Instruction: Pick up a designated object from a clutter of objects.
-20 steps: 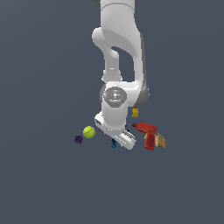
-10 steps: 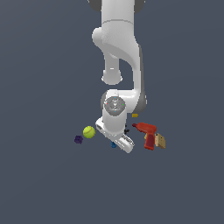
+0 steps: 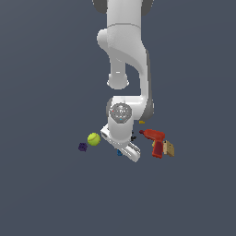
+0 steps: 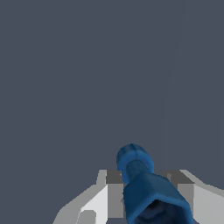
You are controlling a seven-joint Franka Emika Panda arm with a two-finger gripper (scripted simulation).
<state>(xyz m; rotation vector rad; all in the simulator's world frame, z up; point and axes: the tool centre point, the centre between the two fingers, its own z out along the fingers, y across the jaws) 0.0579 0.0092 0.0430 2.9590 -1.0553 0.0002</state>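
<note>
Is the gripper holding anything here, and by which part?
The blue knobby block sits between the jaws, gripped on its wider end; contact is not clearly visible.

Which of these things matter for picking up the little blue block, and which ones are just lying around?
Part of the job:
- blue knobby block, sitting between the fingers
- gripper

Just lying about:
- yellow-green ball
- dark purple block
- red drill
- tan block
- yellow block, mostly hidden behind the arm
</note>
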